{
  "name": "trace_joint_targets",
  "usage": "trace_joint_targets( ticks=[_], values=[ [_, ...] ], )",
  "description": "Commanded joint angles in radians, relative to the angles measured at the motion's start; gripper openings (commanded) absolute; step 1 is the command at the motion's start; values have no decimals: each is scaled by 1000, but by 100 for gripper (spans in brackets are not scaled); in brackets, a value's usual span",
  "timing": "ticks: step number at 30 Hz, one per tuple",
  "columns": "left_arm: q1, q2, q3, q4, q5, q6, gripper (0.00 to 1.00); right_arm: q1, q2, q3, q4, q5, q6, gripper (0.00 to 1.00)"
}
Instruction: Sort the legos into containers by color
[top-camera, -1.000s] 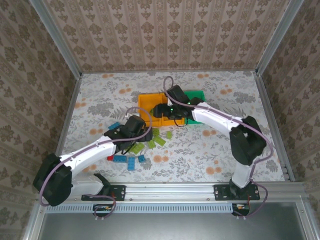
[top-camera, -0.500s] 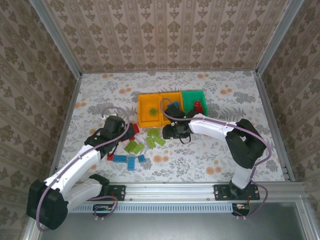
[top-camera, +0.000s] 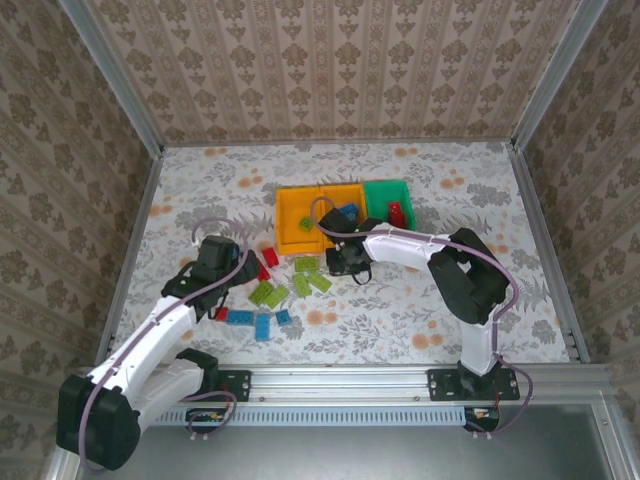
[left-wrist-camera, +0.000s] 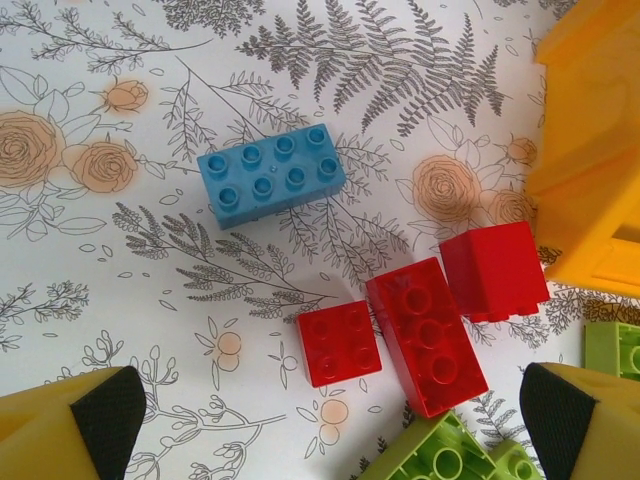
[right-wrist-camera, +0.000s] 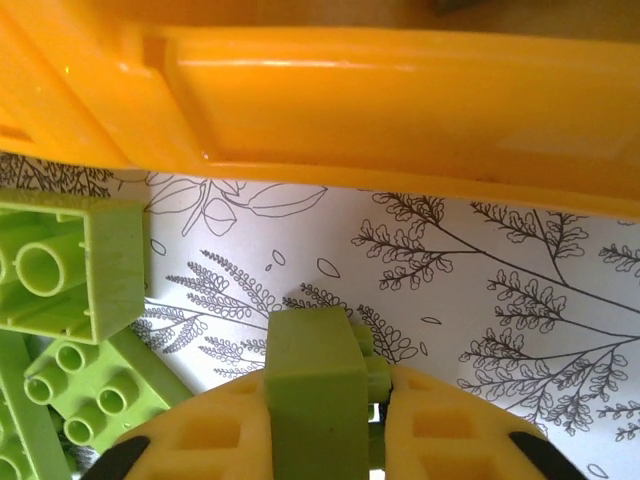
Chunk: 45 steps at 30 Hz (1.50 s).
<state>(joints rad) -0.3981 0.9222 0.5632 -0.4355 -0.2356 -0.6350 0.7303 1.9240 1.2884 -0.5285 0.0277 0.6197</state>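
I'm watching the right claw (right-wrist-camera: 330, 432) gripping a lime brick (right-wrist-camera: 312, 365) just beside the orange bin (right-wrist-camera: 400, 110); the left claw (left-wrist-camera: 325, 420) is hanging wide open (over red bricks (left-wrist-camera: 425, 335)).

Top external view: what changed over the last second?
The right arm came off the three joined plastic bins down to the floral table, and its jaws shut on a lime green studded brick. The left arm drew leftward, jaws open. The bins stayed.
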Motion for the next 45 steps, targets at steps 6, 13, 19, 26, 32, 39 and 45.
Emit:
trace_joint_targets(
  ticks=[6, 13, 19, 26, 32, 39, 45],
  values=[
    [110, 0, -7, -51, 35, -12, 100, 4, -116, 48, -17, -20, -57, 13],
    [238, 63, 11, -22, 118, 0, 100, -3, -67, 208, 66, -126, -52, 14],
    [289, 201, 67, 9, 191, 23, 100, -34, 95, 372, 103, -121, -27, 15],
    [297, 317, 130, 66, 202, 31, 100, -54, 223, 529, 64, -85, -70, 20],
    [308, 455, 209, 72, 243, 62, 100, -57, 287, 617, -3, -72, -84, 47],
    [314, 556, 259, 87, 251, 73, 96, -59, 183, 548, 23, -69, -77, 73],
    [315, 632, 292, 101, 273, 86, 92, -62, -2, 397, 54, -33, -100, 79]
  ],
)
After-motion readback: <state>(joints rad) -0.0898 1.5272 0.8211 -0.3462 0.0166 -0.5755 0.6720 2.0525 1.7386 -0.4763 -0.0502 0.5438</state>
